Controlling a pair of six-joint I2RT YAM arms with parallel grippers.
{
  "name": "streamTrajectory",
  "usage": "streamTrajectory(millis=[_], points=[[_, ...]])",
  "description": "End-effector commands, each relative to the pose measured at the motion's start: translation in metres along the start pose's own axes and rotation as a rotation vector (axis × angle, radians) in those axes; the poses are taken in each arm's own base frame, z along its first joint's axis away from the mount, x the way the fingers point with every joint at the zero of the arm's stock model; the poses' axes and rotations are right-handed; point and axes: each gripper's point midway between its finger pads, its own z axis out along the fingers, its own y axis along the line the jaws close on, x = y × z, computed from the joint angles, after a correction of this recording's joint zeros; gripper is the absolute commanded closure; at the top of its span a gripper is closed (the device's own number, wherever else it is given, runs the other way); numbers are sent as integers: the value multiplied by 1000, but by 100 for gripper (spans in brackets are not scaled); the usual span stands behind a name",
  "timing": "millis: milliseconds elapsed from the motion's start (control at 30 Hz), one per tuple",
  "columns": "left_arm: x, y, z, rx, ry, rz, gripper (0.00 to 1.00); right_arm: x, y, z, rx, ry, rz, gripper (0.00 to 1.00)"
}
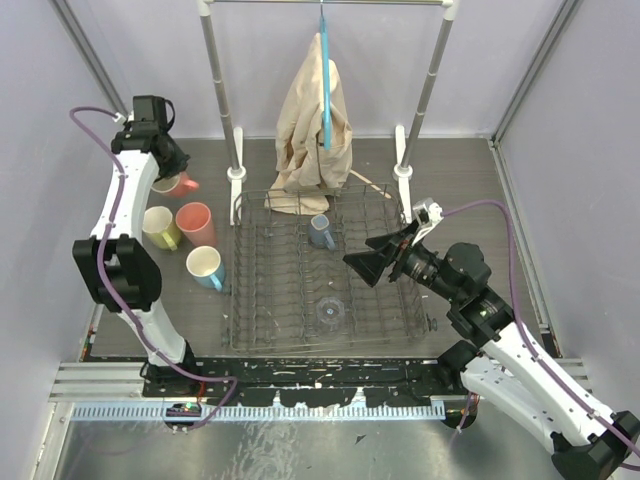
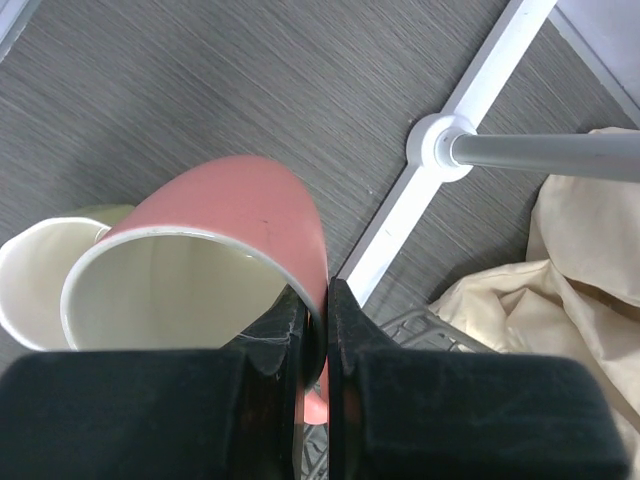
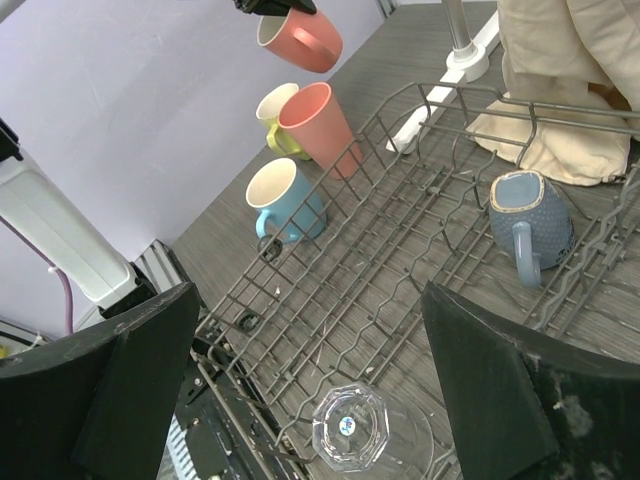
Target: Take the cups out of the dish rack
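Note:
My left gripper (image 1: 172, 178) is shut on the rim of a salmon-pink mug (image 2: 220, 270) and holds it tilted above the table, left of the dish rack (image 1: 320, 275). Under it stand a pale yellow mug (image 1: 160, 228), a second salmon-pink mug (image 1: 196, 224) and a light blue mug (image 1: 206, 267). Inside the rack, a grey-blue mug (image 3: 530, 215) lies at the far end and a clear glass (image 3: 350, 428) sits near the front. My right gripper (image 3: 315, 390) hangs wide open over the rack's right half, holding nothing.
A silver clothes rail with beige cloth (image 1: 315, 130) and a blue hanger stands just behind the rack, its white foot (image 2: 440, 140) close to the held mug. Pale walls close both sides.

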Motion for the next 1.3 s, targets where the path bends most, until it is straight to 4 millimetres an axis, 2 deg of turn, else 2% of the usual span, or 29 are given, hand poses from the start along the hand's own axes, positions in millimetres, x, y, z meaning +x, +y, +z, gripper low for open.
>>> streamTrajectory(millis=[0,167,367,700,1067,1267], points=[[-37,-12,1,27,-105,-8,100,-8,-1,5,-4,-33,-27,2],[-40,-5,24,-19,-88,-6,100,-7,-4,7,9,-27,-24,2],[-29,11,55,-84,-2,-10,100,-4,-7,8,19,-22,-22,2],[-16,21,88,-127,64,1,100,-2,-12,11,32,-11,-21,2],[3,32,113,-155,149,9,100,0,-15,13,41,-5,-19,2],[11,35,119,-156,192,1,100,-2,-14,13,39,-6,-17,2]])
